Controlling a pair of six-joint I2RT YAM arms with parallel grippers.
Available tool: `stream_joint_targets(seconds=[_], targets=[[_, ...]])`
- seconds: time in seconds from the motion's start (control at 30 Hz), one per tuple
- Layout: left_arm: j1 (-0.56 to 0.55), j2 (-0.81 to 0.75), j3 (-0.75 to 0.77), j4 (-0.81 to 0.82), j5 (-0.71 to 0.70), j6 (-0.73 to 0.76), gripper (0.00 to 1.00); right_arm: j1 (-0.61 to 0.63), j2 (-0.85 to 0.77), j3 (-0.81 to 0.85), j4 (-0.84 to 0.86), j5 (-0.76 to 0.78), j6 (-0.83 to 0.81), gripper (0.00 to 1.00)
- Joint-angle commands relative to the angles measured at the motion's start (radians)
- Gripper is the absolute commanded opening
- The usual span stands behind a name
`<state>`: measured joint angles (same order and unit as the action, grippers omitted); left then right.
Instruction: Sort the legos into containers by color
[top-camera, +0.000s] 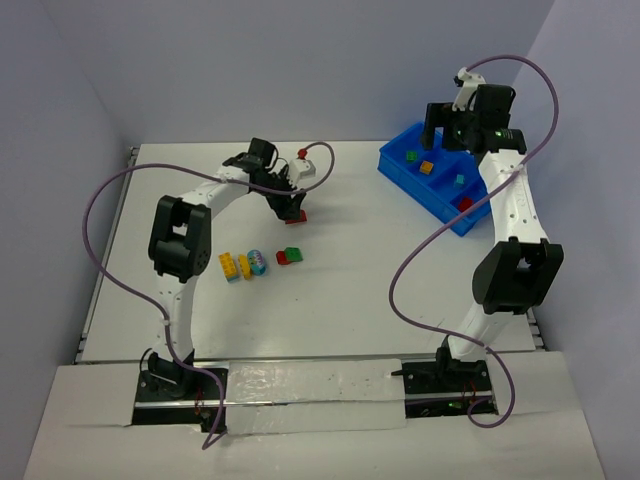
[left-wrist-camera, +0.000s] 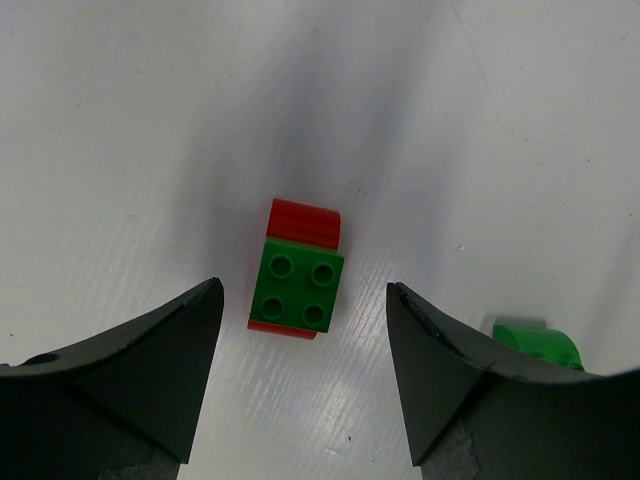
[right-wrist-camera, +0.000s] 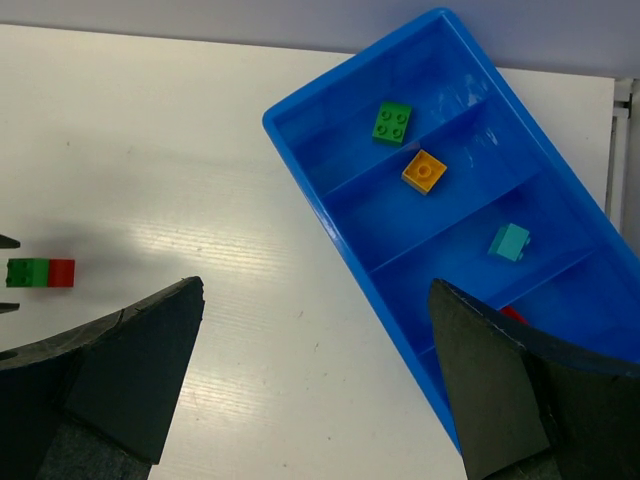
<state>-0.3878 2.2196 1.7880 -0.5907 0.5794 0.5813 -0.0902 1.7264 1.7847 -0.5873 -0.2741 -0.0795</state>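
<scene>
Green-on-red pair (left-wrist-camera: 296, 280): sat flat on the table (left-wrist-camera: 120, 120), the green brick stacked on the red one, right between the left gripper's fingers!
Left gripper (left-wrist-camera: 304, 290): jaws apart, one finger either side of the pair, a gap of bare table showing on both sides, so nothing was gripped.
Other loose legos: yellow-and-orange bricks (top-camera: 236, 266), a light blue piece (top-camera: 258, 261) and a second green-and-red pair (top-camera: 290, 255) lay in a row near the pair, on the side towards the arm bases.
Blue bin (right-wrist-camera: 300, 130): stood angled at the table's far right, split into compartments by dividers.
Bin contents: a green brick (right-wrist-camera: 391, 122) in the end compartment, an orange brick (right-wrist-camera: 424, 171) in the next, a light blue brick (right-wrist-camera: 509, 242) in the third, and a red brick (right-wrist-camera: 512, 315) in the fourth, half hidden behind a finger.
Right gripper (right-wrist-camera: 315, 300): hung over the bin's edge, jaws wide, empty.
</scene>
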Motion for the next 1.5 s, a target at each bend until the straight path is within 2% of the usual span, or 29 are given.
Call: stream_joint_targets(seconds=[0.0,0.17,0.37,0.57,0.73,0.83,0.9,1.03,1.17,1.27,1.4,1.47], targets=[[-0.011,0.014,0.044,-0.018,-0.016,0.044,0.73,-0.009,-0.041,-0.006,-0.001,-0.026,-0.01,1.0],[-0.019,0.009,0.025,-0.006,-0.027,0.074,0.6,-0.008,-0.036,-0.007,-0.006,-0.048,-0.005,1.0],[-0.028,0.003,0.004,0.013,-0.045,0.094,0.56,-0.008,-0.036,-0.01,-0.01,-0.074,0.004,1.0],[-0.04,0.006,-0.009,0.023,-0.06,0.108,0.58,-0.008,-0.031,-0.011,-0.016,-0.085,0.007,1.0],[-0.042,0.005,-0.009,0.025,-0.056,0.109,0.45,-0.008,-0.031,-0.011,-0.013,-0.089,0.007,1.0],[-0.041,-0.002,-0.02,0.031,-0.051,0.115,0.42,-0.008,-0.03,-0.015,-0.012,-0.097,0.011,1.0],[-0.044,-0.008,-0.03,0.04,-0.056,0.116,0.45,-0.009,-0.028,-0.015,-0.011,-0.101,0.013,1.0],[-0.049,-0.002,-0.021,0.026,-0.068,0.121,0.57,-0.006,-0.024,-0.015,-0.011,-0.105,0.017,1.0],[-0.054,0.005,-0.02,0.03,-0.084,0.117,0.61,-0.006,-0.022,-0.01,-0.009,-0.109,0.022,1.0],[-0.055,0.005,-0.019,0.037,-0.081,0.113,0.54,-0.006,-0.024,-0.012,-0.009,-0.111,0.023,1.0],[-0.054,-0.008,-0.021,0.057,-0.065,0.103,0.34,-0.006,-0.027,-0.018,-0.007,-0.119,0.021,1.0],[-0.054,-0.02,-0.021,0.055,-0.057,0.101,0.27,-0.005,-0.028,-0.028,-0.002,-0.137,0.021,1.0]])
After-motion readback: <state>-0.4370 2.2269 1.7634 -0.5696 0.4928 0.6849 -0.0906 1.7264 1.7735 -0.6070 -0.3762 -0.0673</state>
